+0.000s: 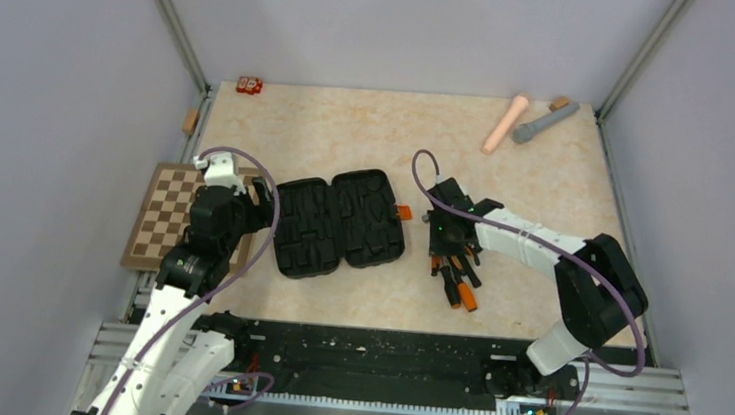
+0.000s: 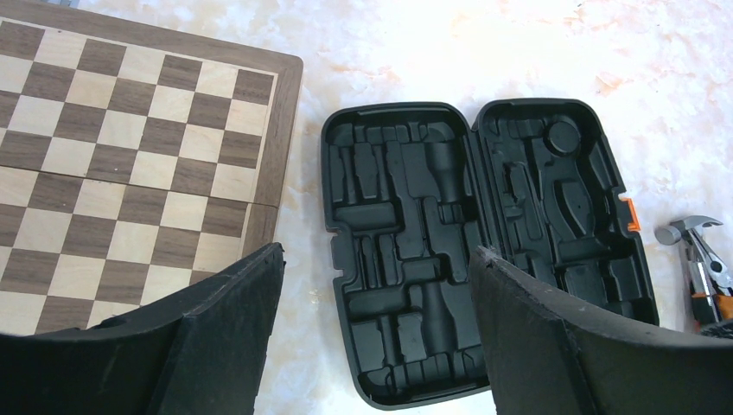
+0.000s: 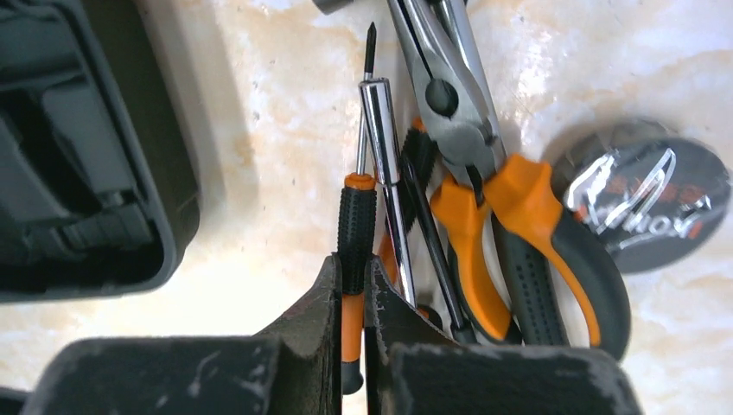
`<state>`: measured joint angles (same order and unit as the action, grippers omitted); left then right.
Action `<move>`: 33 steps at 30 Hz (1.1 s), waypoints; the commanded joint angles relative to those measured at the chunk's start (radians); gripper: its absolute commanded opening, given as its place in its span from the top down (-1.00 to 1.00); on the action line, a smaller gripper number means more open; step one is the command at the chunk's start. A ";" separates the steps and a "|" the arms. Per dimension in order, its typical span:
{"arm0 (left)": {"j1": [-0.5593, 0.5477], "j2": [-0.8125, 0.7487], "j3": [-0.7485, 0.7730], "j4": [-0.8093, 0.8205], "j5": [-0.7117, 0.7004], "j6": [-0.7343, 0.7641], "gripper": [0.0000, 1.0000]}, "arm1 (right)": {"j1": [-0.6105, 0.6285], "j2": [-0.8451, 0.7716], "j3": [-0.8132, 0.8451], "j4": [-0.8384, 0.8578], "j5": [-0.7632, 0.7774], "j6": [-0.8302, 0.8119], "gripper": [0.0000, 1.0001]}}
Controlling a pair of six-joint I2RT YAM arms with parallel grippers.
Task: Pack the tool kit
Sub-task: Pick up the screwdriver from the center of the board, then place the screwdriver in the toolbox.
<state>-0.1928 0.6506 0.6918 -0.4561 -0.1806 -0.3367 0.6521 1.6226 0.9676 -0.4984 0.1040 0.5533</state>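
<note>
A brown-and-cream chessboard (image 1: pixel 182 216) lies flat at the left edge of the pale marbled table (image 1: pixel 350 136), its dark wooden frame turned slightly askew, with a seam running across its squares. At the far right corner a pink cylinder (image 1: pixel 504 123) and a grey cylinder (image 1: pixel 544 122) lie just beside each other, both slanting toward that corner, with a small brown block (image 1: pixel 558 103) next to the grey one's far end. A small red object (image 1: pixel 249 85) sits at the far edge towards the left, and a little tan block (image 1: pixel 190 120) rests by the left rim, well apart from the cylinders.
</note>
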 commanded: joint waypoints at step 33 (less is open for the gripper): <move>-0.091 0.218 0.160 0.173 0.923 -0.030 -0.65 | 0.189 -0.299 0.154 0.128 -0.650 -0.713 1.00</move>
<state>-0.2565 0.8371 0.8124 -0.3428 0.6025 -0.3607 0.8196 1.3762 1.0611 -0.4217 -0.4454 0.0143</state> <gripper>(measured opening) 0.823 0.036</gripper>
